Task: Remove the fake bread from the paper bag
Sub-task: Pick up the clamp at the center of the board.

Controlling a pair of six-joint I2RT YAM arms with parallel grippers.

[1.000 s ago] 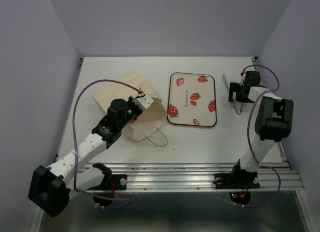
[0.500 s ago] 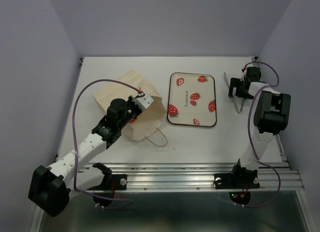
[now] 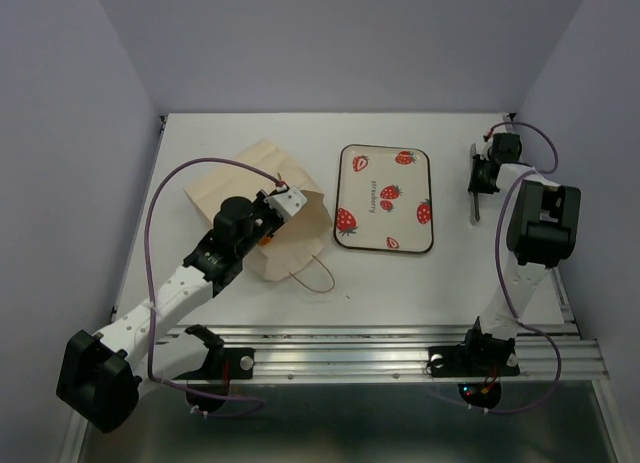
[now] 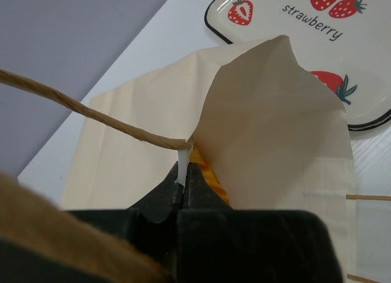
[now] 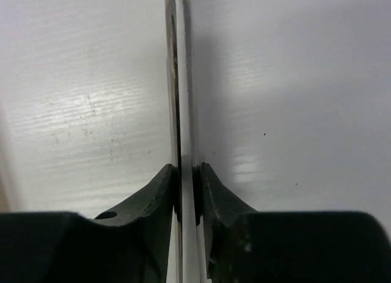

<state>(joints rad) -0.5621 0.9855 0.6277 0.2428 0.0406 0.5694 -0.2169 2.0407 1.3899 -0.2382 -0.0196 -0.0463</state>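
Left wrist — bread (image 4: 211, 176) just past fingers (image 4: 164, 200)

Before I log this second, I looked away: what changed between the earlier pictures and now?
The right gripper closed from open onto the metal tongs, and its arm shifted slightly. The left gripper stayed shut on the paper bag; bag and strawberry tray unmoved.

Tray (image 3: 372, 228): white, thin black rim, red strawberries with green leaves, black word "strawberry".
Bag (image 3: 235, 178), left of tray: plain cream-beige.
Handle (image 3: 318, 273) of bag: brown cord.
Bread (image 4: 211, 180), in bag mouth: orange-yellow sliver, ridged.
Table (image 3: 400, 283) under tray: white.
Walls (image 3: 340, 43) behind tray: pale lavender.
Arms (image 3: 185, 283), either side of tray: white links, black joints.
Cables (image 3: 220, 161): purple.
Rail (image 3: 400, 348), nearer than tray: silver.
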